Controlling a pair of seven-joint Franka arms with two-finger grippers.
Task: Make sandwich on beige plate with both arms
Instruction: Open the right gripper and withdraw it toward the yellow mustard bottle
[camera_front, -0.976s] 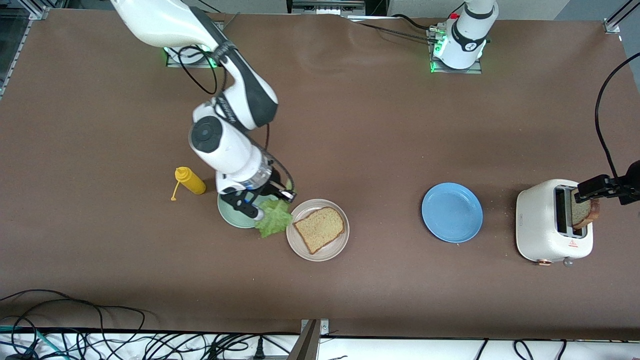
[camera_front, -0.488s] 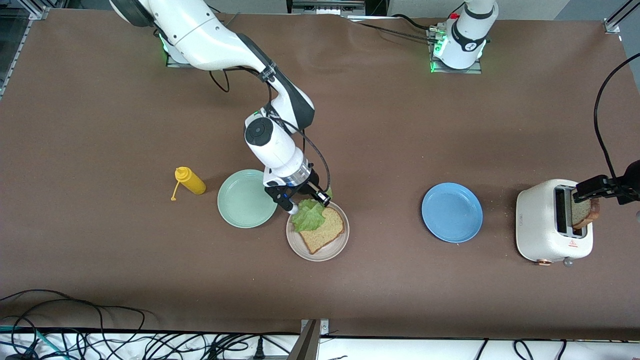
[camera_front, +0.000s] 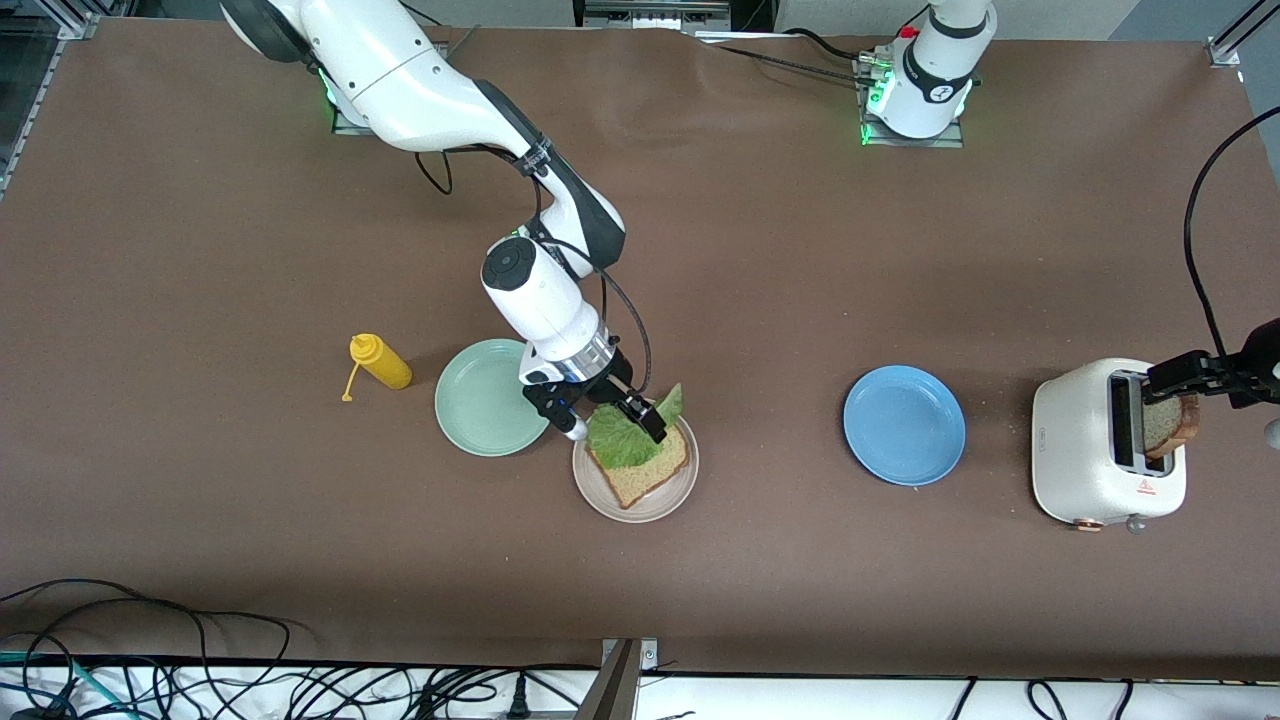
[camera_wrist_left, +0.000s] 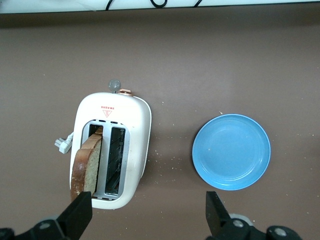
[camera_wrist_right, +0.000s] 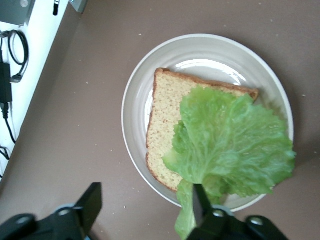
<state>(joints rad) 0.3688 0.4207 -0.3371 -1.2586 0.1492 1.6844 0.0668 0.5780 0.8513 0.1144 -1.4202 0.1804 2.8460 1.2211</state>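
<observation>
Green lettuce (camera_front: 622, 434) lies over the bread slice (camera_front: 645, 466) on the beige plate (camera_front: 668, 502), so the filling sits ready for a top slice; the right gripper (camera_front: 612, 422) hangs over it with fingers spread, gripping nothing. A second ago the leaf was pinched above the bread. The left gripper (camera_front: 1190, 378) waits wide open over the toaster (camera_front: 1080, 440), whose second slice (camera_wrist_left: 86, 167) stands ready for taking.

Robotics laboratory with a staged kitchen scene. Two arm bases (camera_front: 915, 95) are bolted at the brown tabletop's (camera_front: 750, 270) edge farthest from the front camera; aluminium framing (camera_front: 1228, 45) marks its corners. Loose cables (camera_front: 200, 680) crowd the nearest edge. Props: toaster (camera_front: 1105, 445), mustard bottle (camera_front: 380, 362), plates (camera_front: 904, 424).
</observation>
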